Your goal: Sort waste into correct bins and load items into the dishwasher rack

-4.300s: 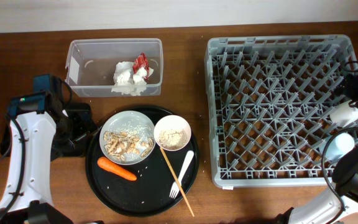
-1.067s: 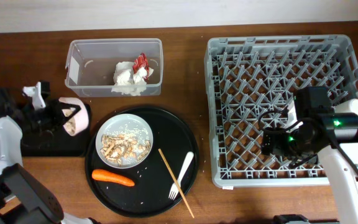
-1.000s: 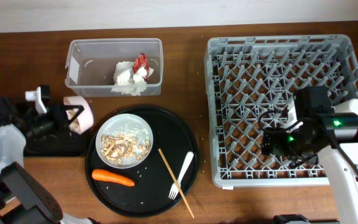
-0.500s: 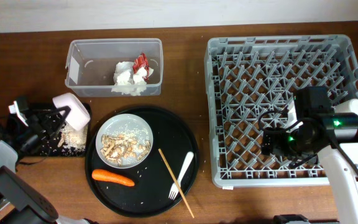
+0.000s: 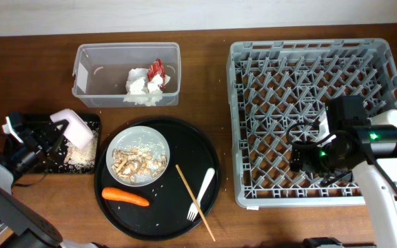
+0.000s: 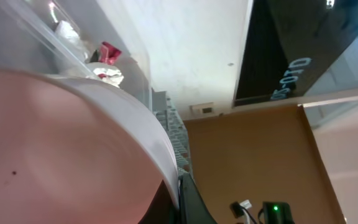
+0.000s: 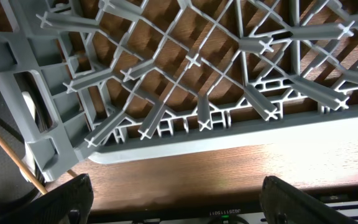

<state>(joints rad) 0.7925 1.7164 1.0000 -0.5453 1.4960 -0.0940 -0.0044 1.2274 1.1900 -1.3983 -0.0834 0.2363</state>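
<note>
Overhead view, starting at the left: left jaws closed on the rim of the small cream bowl (image 5: 74,128), tipped on its side, mouth toward the shallow black rectangular tray (image 5: 96,124) beneath. Beige crumbs (image 5: 81,157) heaped in that tray, just under the bowl. Left wrist view about half filled by the bowl's wall, with only a dark sliver of one finger (image 6: 185,202) showing beside the white rim.

Right jaws spread wide and empty in the right wrist view, hanging over the near edge of the dishwasher rack (image 5: 309,55), with the bare desk (image 7: 229,168) below.

Further out: white plate (image 5: 156,138) with more food scraps (image 5: 136,164), just right of the bowl on the large round black tray (image 5: 164,219). Orange carrot (image 5: 125,198), white plastic fork (image 5: 203,189) and a wooden chopstick (image 5: 193,196) on the same tray. Crumpled napkin (image 5: 142,89) and red wrapper scrap (image 5: 156,69) in the clear tub (image 5: 81,76) behind.

Bowl apparently emptied, so probably bound for the rack. Rack well off to the right of the left jaws, across the whole round tray. Right arm (image 5: 384,172) far nearer the rack, yet holding nothing. Long reach or a handover likely needed. Fork lying diagonally, tines toward the near-left, closer to the right jaws than the left.
</note>
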